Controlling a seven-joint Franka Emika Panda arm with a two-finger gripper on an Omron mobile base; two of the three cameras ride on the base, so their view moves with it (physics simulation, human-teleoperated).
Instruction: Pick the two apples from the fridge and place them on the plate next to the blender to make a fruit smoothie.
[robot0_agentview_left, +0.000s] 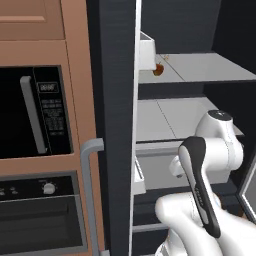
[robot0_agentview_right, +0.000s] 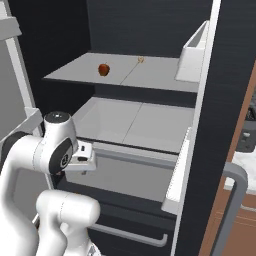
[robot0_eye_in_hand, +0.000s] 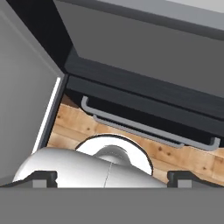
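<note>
Right base view: the fridge (robot0_agentview_right: 150, 130) stands open with one red apple (robot0_agentview_right: 103, 69) on its upper shelf (robot0_agentview_right: 150, 72). The end effector (robot0_eye_in_hand: 111, 177) hangs low by the drawer (robot0_agentview_right: 135, 175), spread and empty, so no apple looks picked yet

Black microwave (robot0_agentview_left: 35, 112) above oven (robot0_agentview_left: 42, 212), in wood cabinetry (robot0_agentview_left: 80, 60).

The fridge (robot0_agentview_right: 150, 30) stands open, its inside black. On the upper grey shelf (robot0_agentview_right: 150, 72) sits one red apple (robot0_agentview_right: 103, 69) — left of centre, well apart from the white door bin (robot0_agentview_right: 192, 60). Below, the arm (robot0_agentview_right: 50, 150) folds in front of the grey drawer (robot0_agentview_right: 130, 175).
</note>
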